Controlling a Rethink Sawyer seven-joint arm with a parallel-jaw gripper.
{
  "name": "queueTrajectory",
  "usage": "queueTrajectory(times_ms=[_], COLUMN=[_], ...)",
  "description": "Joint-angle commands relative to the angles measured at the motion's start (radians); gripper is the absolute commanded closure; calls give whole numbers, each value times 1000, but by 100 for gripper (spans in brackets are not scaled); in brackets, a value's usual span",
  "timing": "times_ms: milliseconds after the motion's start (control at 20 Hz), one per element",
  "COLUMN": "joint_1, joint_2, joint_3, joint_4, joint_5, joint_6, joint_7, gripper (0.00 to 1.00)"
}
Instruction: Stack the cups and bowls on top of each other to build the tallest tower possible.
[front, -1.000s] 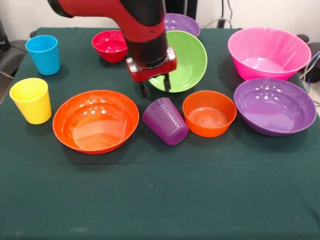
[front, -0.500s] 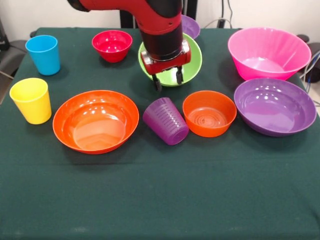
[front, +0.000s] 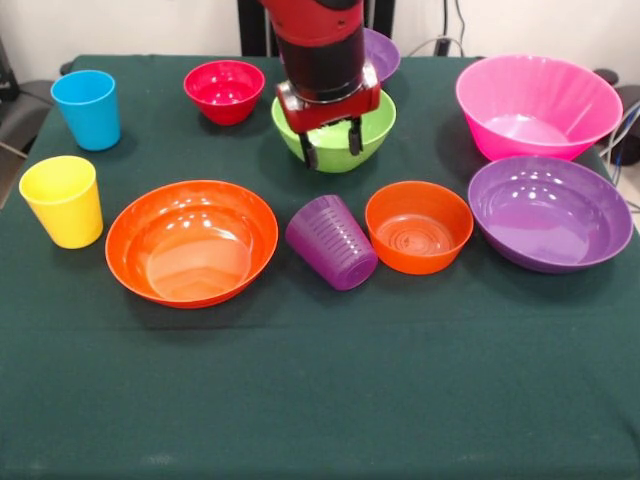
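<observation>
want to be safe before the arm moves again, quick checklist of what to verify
1. Gripper over the green bowl: ok, fingers straddle its near rim.
2. Firm grasp on the bowl: cannot tell.
3. Green bowl level: ok, sits upright.
4. Tower started: not ok, nothing stacked yet.
5. Purple cup upright: not ok, it is tipped over.
6. Pink bowl free as a base: ok, empty.

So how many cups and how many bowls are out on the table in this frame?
Cups: 3 — blue, yellow, purple
Bowls: 7 — red, green, two purple, two orange, pink
Total: 10
</observation>
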Motion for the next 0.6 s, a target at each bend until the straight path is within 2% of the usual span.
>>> queueTrajectory(times_ms=[50, 150, 350, 450, 600], joint_1=[-72, -143, -225, -249, -286], joint_2=[-123, -153, -187, -197, -222], joint_3=[165, 253, 344, 355, 340], joint_4=[0, 47, 71, 63, 45], joint_5=[-105, -117, -152, -172, -194], joint_6=[0, -45, -46, -43, 14], joint_7=[-218, -282, -311, -291, -271], gripper=[0, 0, 0, 0, 0])
